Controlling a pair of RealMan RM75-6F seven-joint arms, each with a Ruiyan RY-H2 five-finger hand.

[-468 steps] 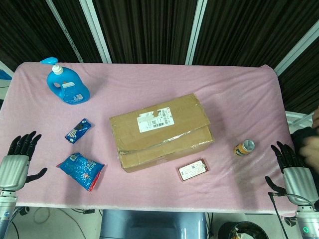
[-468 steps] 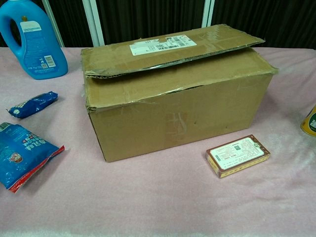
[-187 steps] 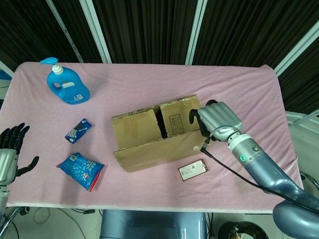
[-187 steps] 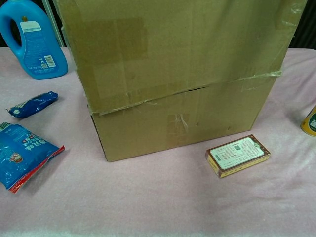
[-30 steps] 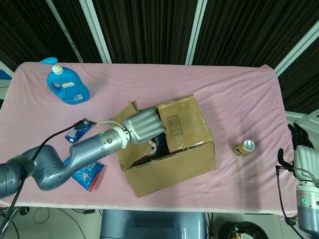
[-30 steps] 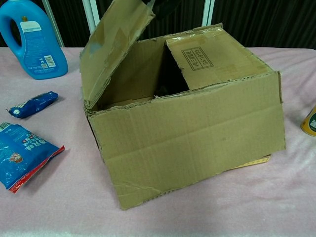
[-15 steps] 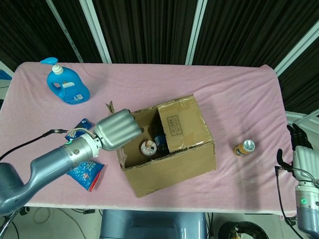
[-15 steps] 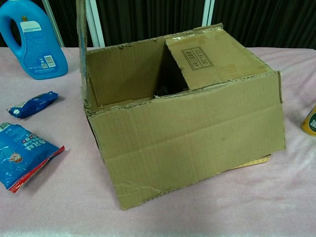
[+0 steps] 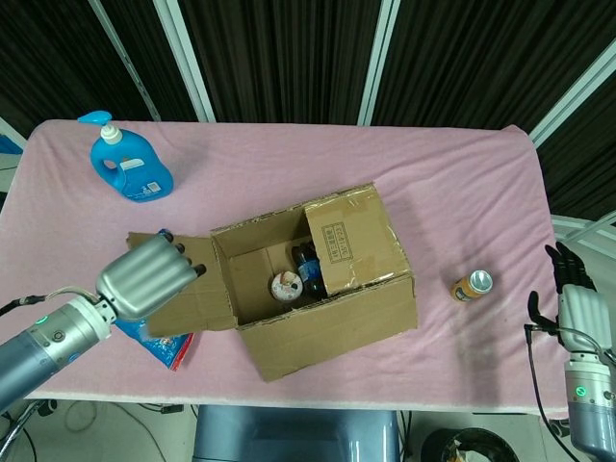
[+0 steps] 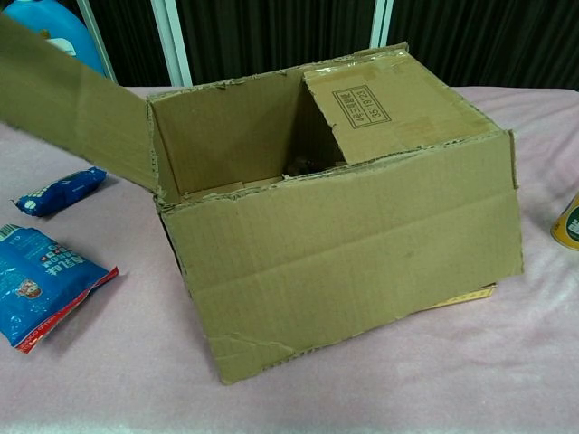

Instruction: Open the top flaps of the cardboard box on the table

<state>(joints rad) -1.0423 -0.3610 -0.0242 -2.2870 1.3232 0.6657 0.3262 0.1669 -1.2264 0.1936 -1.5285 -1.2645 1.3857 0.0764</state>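
Observation:
The cardboard box (image 9: 322, 289) stands mid-table, turned at an angle. Its left flap (image 9: 188, 294) is folded outward but still slants upward; in the chest view this left flap (image 10: 72, 108) juts out to the left. My left hand (image 9: 144, 274) pushes against that flap with its fingers curled, holding nothing. The right flap (image 9: 351, 241) still covers the box's right half, and shows in the chest view as the printed right flap (image 10: 389, 99). A can (image 9: 286, 285) and a dark bottle (image 9: 306, 265) show inside. My right hand (image 9: 577, 300) hangs past the table's right edge, fingers apart, empty.
A blue detergent bottle (image 9: 130, 164) stands at the back left. A blue snack bag (image 10: 41, 280) and a small blue packet (image 10: 59, 190) lie left of the box, partly under the flap. An orange can (image 9: 472, 285) stands right of the box.
My left hand has swung the left flap from upright to folded outward and partway down, moving left with it. The box has stayed put; the right hand has moved a little.

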